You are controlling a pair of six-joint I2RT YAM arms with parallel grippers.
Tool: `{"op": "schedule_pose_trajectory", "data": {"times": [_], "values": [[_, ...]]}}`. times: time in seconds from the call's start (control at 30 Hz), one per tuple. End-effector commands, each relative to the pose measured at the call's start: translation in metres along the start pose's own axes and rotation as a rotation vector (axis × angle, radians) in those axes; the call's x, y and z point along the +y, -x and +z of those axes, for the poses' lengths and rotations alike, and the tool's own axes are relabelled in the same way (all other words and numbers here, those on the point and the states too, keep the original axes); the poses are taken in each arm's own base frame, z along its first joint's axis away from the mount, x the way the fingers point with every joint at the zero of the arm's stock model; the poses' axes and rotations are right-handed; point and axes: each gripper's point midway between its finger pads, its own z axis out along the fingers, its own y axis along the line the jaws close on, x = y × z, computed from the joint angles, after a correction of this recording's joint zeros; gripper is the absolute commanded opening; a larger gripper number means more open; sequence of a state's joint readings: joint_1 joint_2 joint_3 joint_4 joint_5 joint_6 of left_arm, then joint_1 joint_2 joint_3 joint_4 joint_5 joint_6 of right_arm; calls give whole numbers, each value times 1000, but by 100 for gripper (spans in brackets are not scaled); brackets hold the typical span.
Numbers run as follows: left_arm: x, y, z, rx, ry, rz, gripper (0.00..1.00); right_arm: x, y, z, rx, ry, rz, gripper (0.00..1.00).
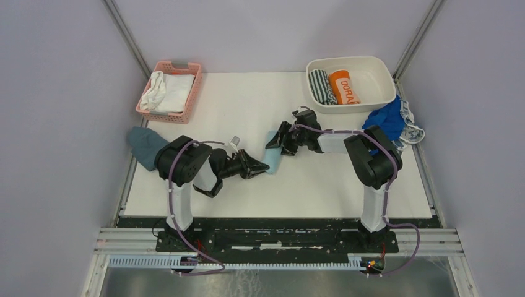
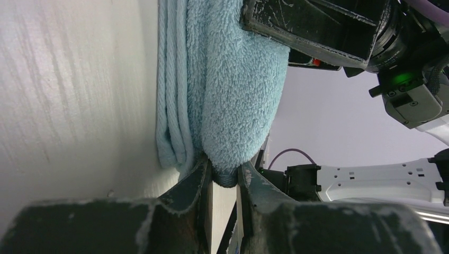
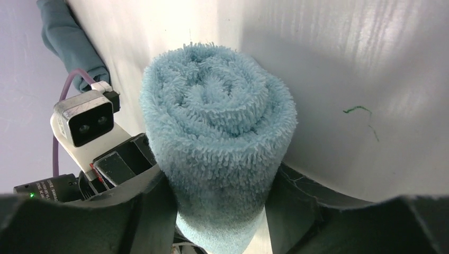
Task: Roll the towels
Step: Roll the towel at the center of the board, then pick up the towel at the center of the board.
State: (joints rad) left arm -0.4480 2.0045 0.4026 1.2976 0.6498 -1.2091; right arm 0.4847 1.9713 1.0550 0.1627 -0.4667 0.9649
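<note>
The light blue towel (image 1: 272, 159) lies at the table's middle, rolled into a thick roll between both grippers. My left gripper (image 1: 259, 167) is shut on the towel's near end; in the left wrist view the jaws pinch the towel's tip (image 2: 226, 177) and flat layers lie beside the roll (image 2: 233, 79). My right gripper (image 1: 280, 143) is closing around the roll; in the right wrist view the spiral end (image 3: 217, 127) faces the camera, with one of the fingers (image 3: 143, 211) on each side. The royal blue towel (image 1: 386, 117) and the patterned whitish towel (image 1: 412, 131) lie bunched at the right edge.
A pink basket (image 1: 193, 93) with white cloths stands at the back left. A white bin (image 1: 379, 68) at the back right holds a striped roll and an orange roll. A dull teal-grey cloth (image 1: 145, 147) lies at the left edge, also in the right wrist view (image 3: 69, 37).
</note>
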Motion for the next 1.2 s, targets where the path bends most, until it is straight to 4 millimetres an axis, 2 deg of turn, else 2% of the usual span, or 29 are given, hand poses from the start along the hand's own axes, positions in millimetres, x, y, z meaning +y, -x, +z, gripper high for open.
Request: {"op": "schedule_pose_trajectory", "data": {"times": [0.0,0.17,0.27,0.47,0.63,0.7,0.9,1.07,1.17], "values": [[22,-23,-7,67,48,-149,12,-16,-8,13,22,-76,-55,58],[21,-23,-7,60,34,-157,20,-20,-8,10,24,-135,-120,44],[16,-17,-9,46,59,-109,33,-29,-1,-2,15,-231,-190,37],[13,2,-19,-10,223,53,55,-42,12,-35,28,-417,-345,35],[8,21,-37,-47,381,207,60,-50,19,-53,43,-521,-409,33],[0,31,-45,-69,427,267,62,-53,23,-62,44,-569,-444,32],[-37,76,-81,-184,611,498,71,-56,55,-101,10,-759,-608,27],[-95,111,-119,-317,678,677,79,-46,91,-141,-52,-842,-702,22],[-127,124,-136,-371,684,771,83,-38,123,-171,-108,-871,-722,18]]}}
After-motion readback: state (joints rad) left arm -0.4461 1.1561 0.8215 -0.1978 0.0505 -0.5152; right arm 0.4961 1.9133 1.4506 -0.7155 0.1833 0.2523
